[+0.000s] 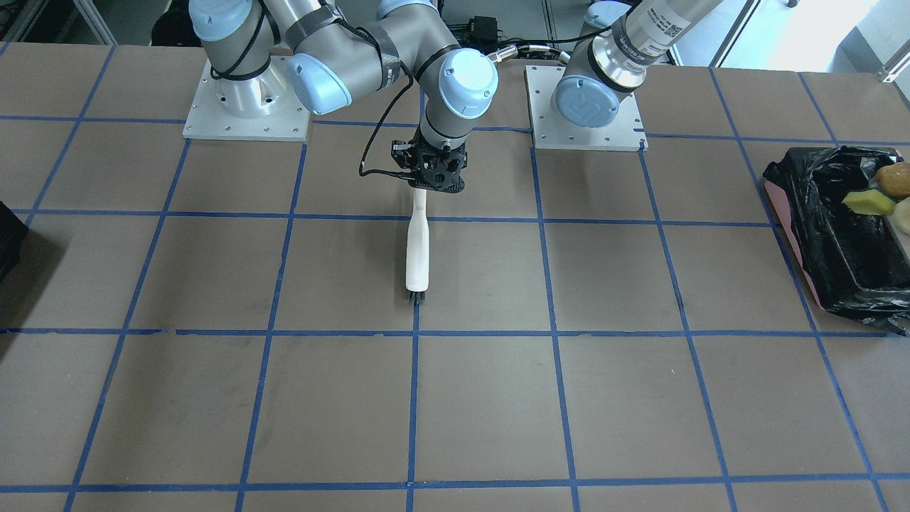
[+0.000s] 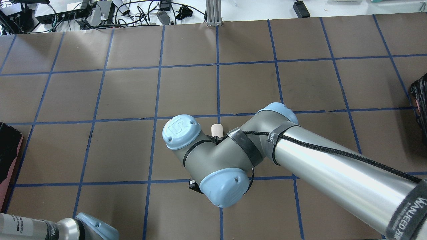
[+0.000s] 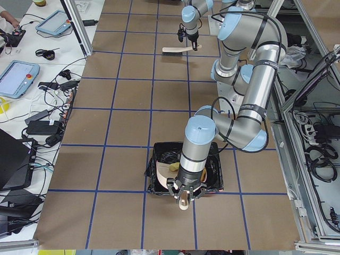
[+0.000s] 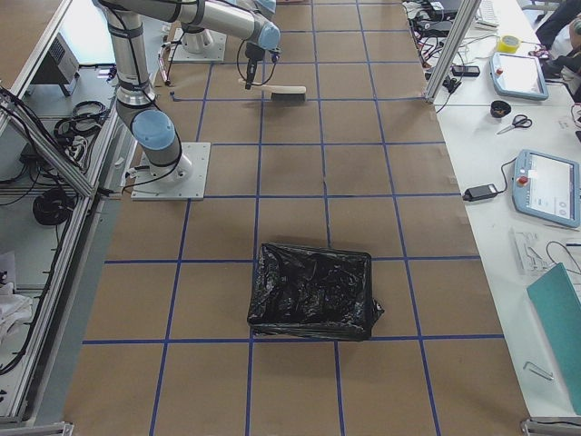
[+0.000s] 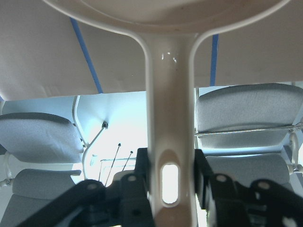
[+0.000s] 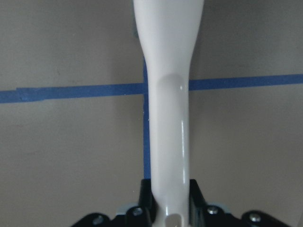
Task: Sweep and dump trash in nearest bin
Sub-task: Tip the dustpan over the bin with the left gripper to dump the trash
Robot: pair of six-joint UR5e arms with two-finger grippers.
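The pink bin (image 1: 832, 235), lined with a black bag, sits at the table's end on my left. The trash shows at its outer edge: a brown-orange lump (image 1: 894, 179), a yellow-green block (image 1: 869, 203) and a pale piece (image 1: 903, 215). My left gripper (image 5: 170, 172) is shut on the handle of the white dustpan (image 3: 162, 174). The pan is tilted into the bin (image 3: 212, 167), and a yellow piece (image 3: 173, 168) rests against it. My right gripper (image 1: 430, 176) is shut on the white brush (image 1: 416, 245), whose bristles (image 1: 414, 295) rest on the table's middle.
A second bin with a black bag (image 4: 313, 291) stands at the table's end on my right, and its edge shows too (image 2: 421, 96). Both arm bases (image 1: 245, 99) stand at the robot's side. A bench with cables and tablets (image 3: 21, 77) stands along the table's far side.
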